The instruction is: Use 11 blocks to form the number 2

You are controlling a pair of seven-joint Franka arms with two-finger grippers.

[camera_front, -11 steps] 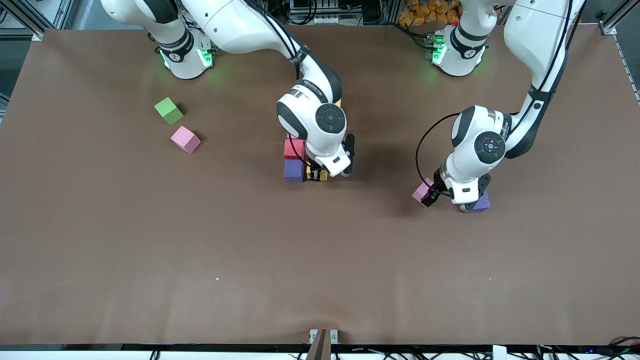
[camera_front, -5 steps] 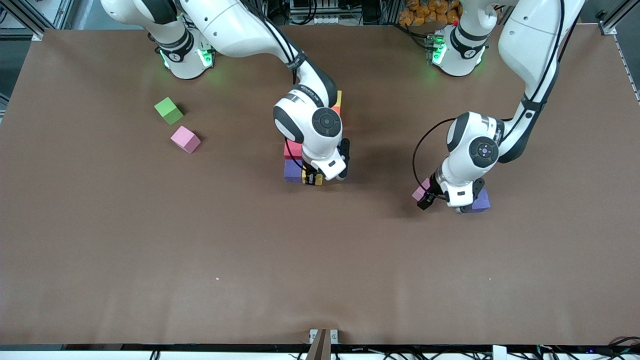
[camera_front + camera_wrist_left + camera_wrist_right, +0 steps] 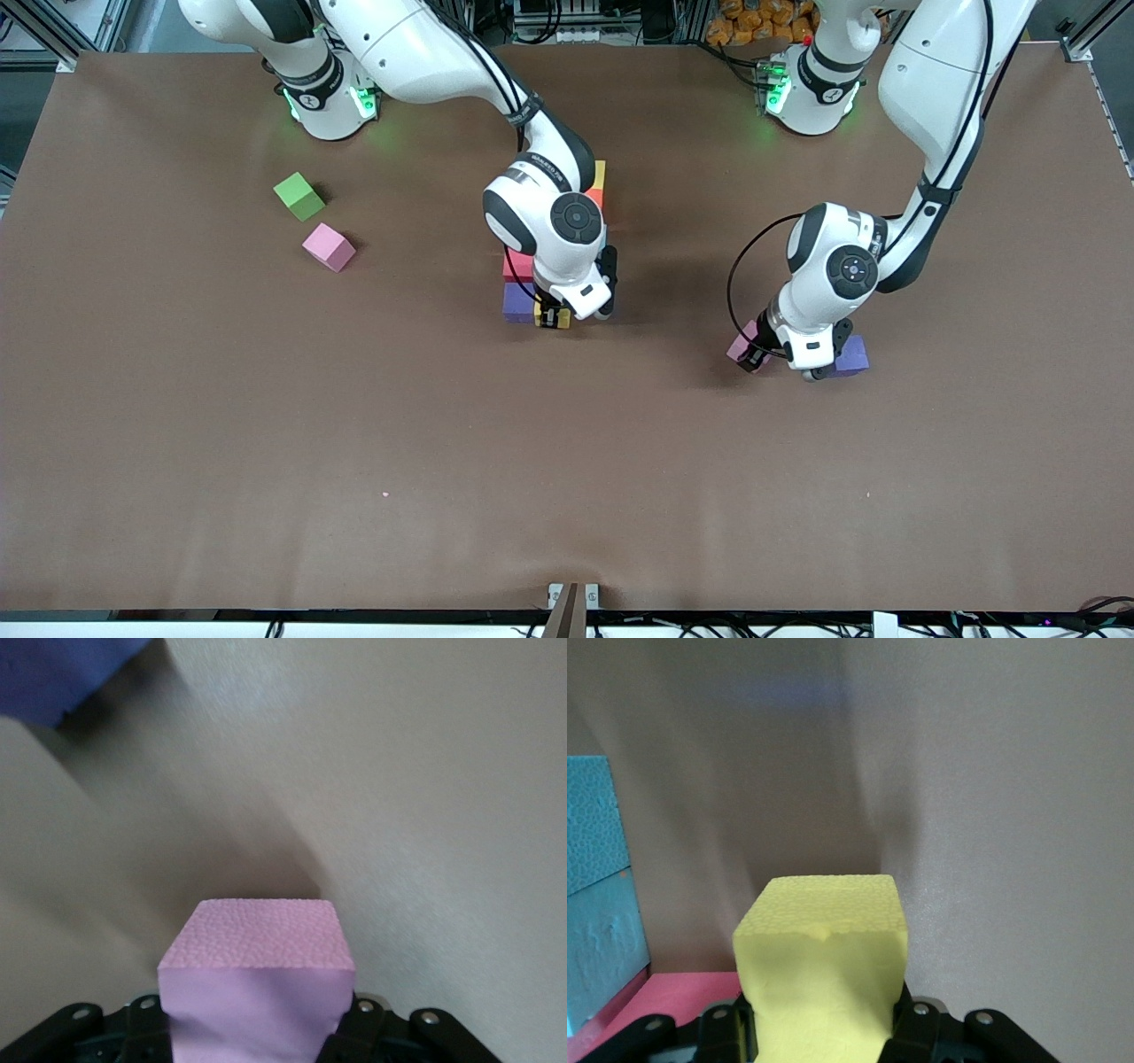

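— Blocks (image 3: 521,283): which sits nearest the front camera?
— The pink cube (image 3: 257,992), toward the left arm's end of the table. The left gripper (image 3: 751,354) is clamped on it; the left wrist view shows fingers (image 3: 372,1028) pressed to both its sides, which the front view hides under the hand. A blue cube (image 3: 853,354) lies just beside.
— And mid-table?
— The right gripper (image 3: 554,317) is closed around a yellow cube (image 3: 824,974), low beside a purple cube (image 3: 517,303). A red cube (image 3: 518,264) touches the purple one, farther from the camera.
— Anything only the right wrist view shows?
— Two light-blue cubes (image 3: 594,904), side by side; the arm covers them from the front.
— Farther still?
— A loose pink block (image 3: 329,246) and a green cube (image 3: 299,196), near each other toward the right arm's end. Past the right arm's wrist, an orange cube (image 3: 595,197) and a second yellow (image 3: 601,173) peek out.
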